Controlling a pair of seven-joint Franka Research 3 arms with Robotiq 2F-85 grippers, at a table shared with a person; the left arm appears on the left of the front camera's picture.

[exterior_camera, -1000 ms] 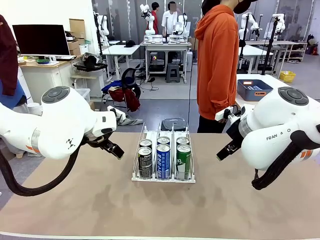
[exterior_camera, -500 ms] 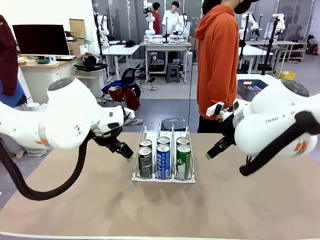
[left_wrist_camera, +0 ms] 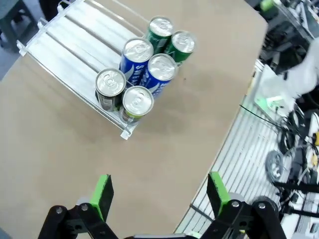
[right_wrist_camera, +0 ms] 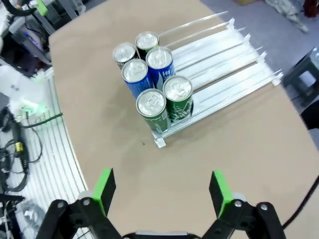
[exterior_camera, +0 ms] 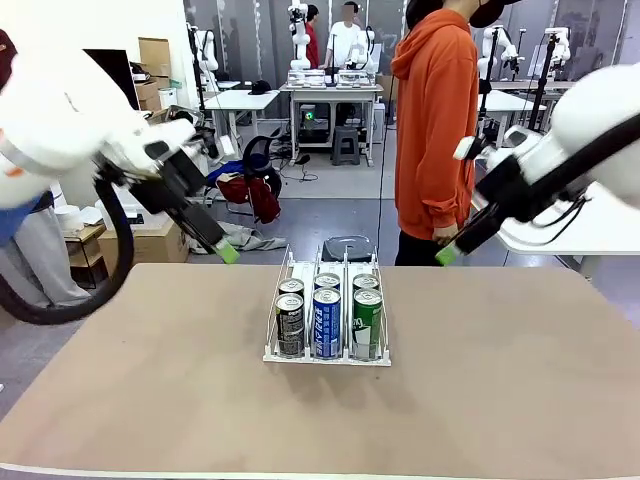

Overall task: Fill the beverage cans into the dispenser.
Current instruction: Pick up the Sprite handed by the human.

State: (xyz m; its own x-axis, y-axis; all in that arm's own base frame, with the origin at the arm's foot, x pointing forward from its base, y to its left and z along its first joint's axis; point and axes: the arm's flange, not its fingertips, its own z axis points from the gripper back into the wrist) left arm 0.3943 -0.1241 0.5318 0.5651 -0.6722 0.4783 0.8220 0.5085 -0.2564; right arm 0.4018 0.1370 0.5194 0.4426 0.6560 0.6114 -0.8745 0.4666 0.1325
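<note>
six beverage cans [exterior_camera: 327, 318] sit two per lane at the front of the dispenser [exterior_camera: 300, 358] on the table [exterior_camera: 150, 400] — left gripper [left_wrist_camera: 159, 191] and right gripper [right_wrist_camera: 160, 189] both spread wide, holding nothing, up high and well clear either side.

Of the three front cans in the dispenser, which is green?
The front can in the dispenser's right lane; the middle can is blue, the left can dark.
</note>
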